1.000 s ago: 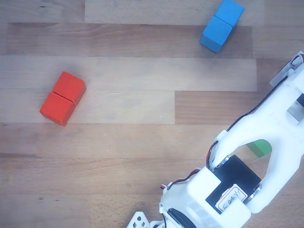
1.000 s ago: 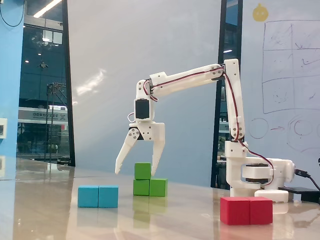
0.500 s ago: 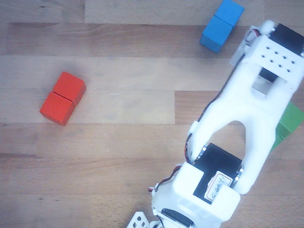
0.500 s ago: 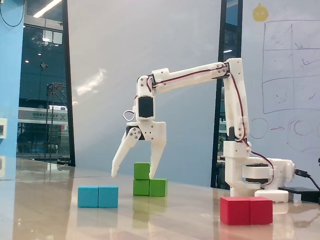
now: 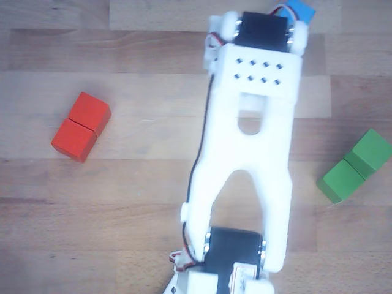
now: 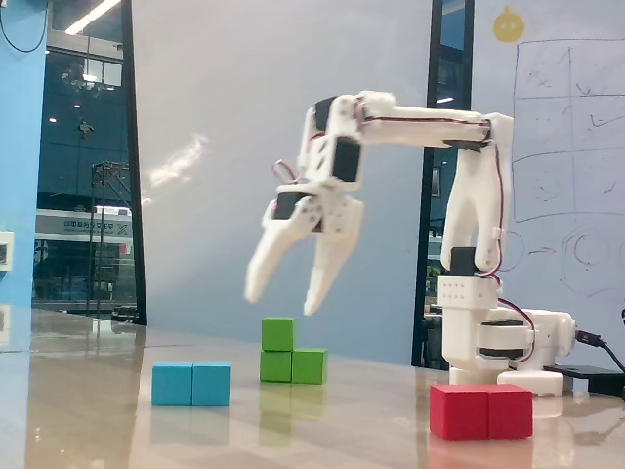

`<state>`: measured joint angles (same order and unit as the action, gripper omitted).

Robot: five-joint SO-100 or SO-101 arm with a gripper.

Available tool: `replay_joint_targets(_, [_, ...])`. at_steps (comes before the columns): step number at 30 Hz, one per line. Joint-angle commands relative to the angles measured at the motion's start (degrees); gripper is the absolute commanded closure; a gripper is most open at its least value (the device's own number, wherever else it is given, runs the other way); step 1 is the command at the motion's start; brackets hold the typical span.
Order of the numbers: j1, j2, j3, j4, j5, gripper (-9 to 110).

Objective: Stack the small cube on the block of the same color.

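Note:
In the fixed view the small green cube (image 6: 278, 333) rests on the left half of the long green block (image 6: 307, 366), flush with its end. My gripper (image 6: 283, 300) hangs in the air just above the cube, open, tilted and slightly blurred, with nothing between its fingers. In the other view the green cube (image 5: 371, 151) and the bare half of the green block (image 5: 339, 181) lie at the right edge, apart from the arm. The white arm (image 5: 251, 141) runs up the middle of that view, and its fingers are hidden there.
A blue two-cube block (image 6: 191, 384) lies in front and to the left of the green stack; only its corner (image 5: 301, 8) shows in the other view. A red two-cube block (image 6: 481, 411) (image 5: 80, 127) lies near the arm's base (image 6: 488, 342).
The gripper rose from around the small cube to above it and stayed open. In the other view the arm swung left, uncovering the green blocks and hiding most of the blue block.

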<state>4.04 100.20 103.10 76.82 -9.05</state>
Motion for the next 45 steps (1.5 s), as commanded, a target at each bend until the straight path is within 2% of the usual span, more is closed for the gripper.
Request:
replay_joint_targets(1, [-3.3, 8.7, 5.1, -6.2, 0.8, 88])
replay_joint_targets(7, [-3.3, 20.0, 21.9, -21.4, 0.8, 101])
replay_joint_targets(12, [-3.3, 31.0, 37.9, -30.1, 0.3, 100])
replay_joint_targets(20, [-3.3, 53.1, 60.7, -31.9, 0.6, 99])
replay_joint_targets(25, [-2.7, 67.9, 67.8, -28.5, 0.7, 99])
replay_joint_targets(35, [-1.6, 86.2, 69.3, -7.9, 1.6, 99])
replay_joint_targets(41, [-1.4, 96.5, 71.0, -2.3, 4.8, 99])
replay_joint_targets(45, [-1.8, 97.6, 71.5, -1.9, 4.9, 99])
